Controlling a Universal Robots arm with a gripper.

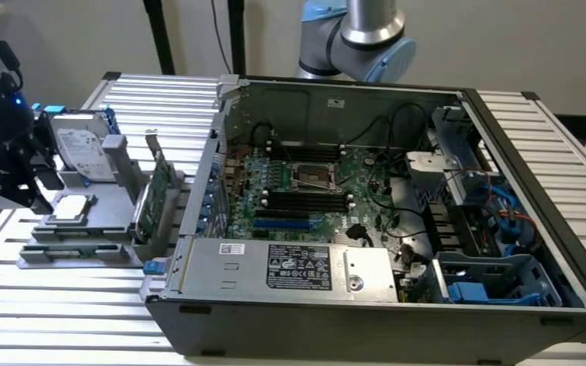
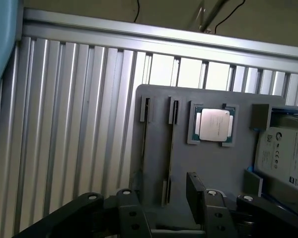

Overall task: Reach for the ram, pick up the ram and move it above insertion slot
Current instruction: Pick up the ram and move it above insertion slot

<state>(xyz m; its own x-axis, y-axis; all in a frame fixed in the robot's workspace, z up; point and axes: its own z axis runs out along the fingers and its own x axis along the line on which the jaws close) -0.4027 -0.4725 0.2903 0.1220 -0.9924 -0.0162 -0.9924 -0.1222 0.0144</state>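
Observation:
My gripper (image 2: 161,210) hangs open just above the grey parts fixture (image 2: 223,163). Its black fingers (image 2: 196,196) stand wide apart over the narrow slots there. The ram (image 2: 169,148) stands on edge in one of those slots, showing as a thin greenish line, with a second thin edge (image 2: 144,148) beside it. In the exterior view my gripper (image 1: 13,187) is at the far left, over the fixture (image 1: 104,229). The motherboard's black insertion slots (image 1: 304,200) lie inside the open computer case (image 1: 375,305), well to the exterior view's right of the gripper.
The fixture also carries a square processor chip (image 2: 213,124), a silver hard drive with blue rails (image 1: 79,149) and an upright green card with a metal bracket (image 1: 152,200). Ribbed aluminium tabletop (image 1: 59,320) surrounds everything. The arm's base (image 1: 365,34) stands behind the case.

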